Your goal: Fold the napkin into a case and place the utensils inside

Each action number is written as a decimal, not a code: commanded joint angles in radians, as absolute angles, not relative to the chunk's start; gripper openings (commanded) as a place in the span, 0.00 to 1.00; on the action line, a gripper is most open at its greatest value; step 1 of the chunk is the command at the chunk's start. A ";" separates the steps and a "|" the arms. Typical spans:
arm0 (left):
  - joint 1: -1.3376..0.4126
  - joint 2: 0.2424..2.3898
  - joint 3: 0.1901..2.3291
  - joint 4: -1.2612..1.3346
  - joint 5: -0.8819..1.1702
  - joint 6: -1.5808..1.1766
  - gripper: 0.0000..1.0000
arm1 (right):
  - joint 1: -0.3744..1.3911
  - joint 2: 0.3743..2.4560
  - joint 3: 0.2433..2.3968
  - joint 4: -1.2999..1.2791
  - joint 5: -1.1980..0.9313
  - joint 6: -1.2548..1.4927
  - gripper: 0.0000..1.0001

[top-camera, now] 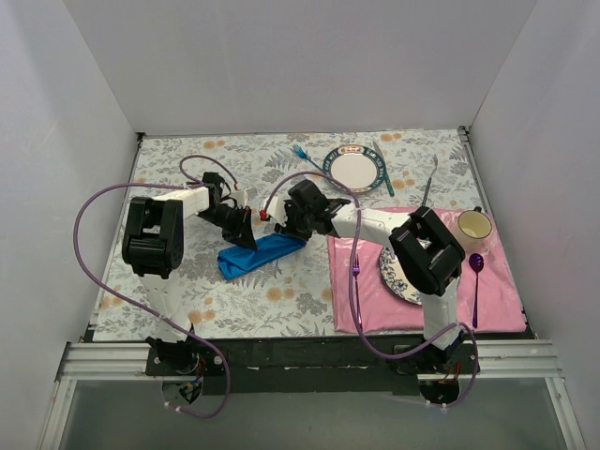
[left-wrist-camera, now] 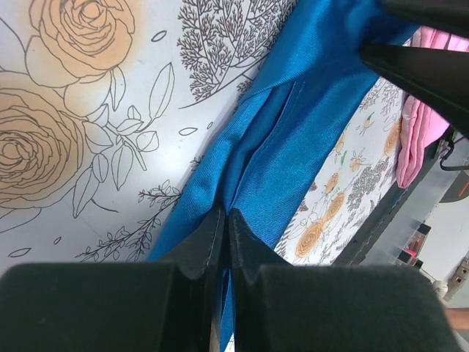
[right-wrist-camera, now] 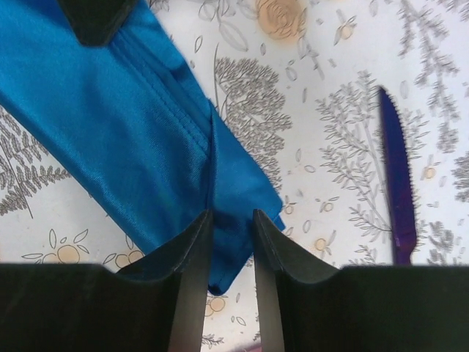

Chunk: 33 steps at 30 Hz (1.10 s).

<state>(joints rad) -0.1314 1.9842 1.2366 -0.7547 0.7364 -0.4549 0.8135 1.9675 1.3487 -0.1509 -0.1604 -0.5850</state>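
top external: high behind the arm bases, facing down and forward, whole table [top-camera: 281, 300] in frame | left wrist: very close above left gripper [left-wrist-camera: 226, 220], looking along the napkin [left-wrist-camera: 293, 147] | right wrist: close, facing down past right gripper [right-wrist-camera: 233, 220] | shared by all: napkin, mid-frame in top view

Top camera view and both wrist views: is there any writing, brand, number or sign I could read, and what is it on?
None: no word, number or logo is readable in any view. The floral-printed tablecloth shows only roses and leaves, the bright blue folded cloth napkin is plain, and the cream mug and round teal-rimmed plate show no legible marks.
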 commanded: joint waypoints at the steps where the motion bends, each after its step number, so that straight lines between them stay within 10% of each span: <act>1: -0.133 2.014 1.223 -0.730 0.672 -0.442 0.00 | 0.815 1.997 1.324 -0.127 -0.183 -0.606 0.32; 13: -0.133 1.970 1.278 -0.770 0.735 -0.462 0.00 | 0.813 2.002 1.327 -0.146 -0.221 -0.630 0.11; 33: -0.133 2.045 1.322 -0.736 0.735 -0.425 0.00 | 0.810 2.003 1.345 -0.152 -0.264 -0.666 0.12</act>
<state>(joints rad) -0.1326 2.0045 1.3136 -0.7689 0.7471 -0.4530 0.8116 1.9984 1.3258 -0.1387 -0.2211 -0.6582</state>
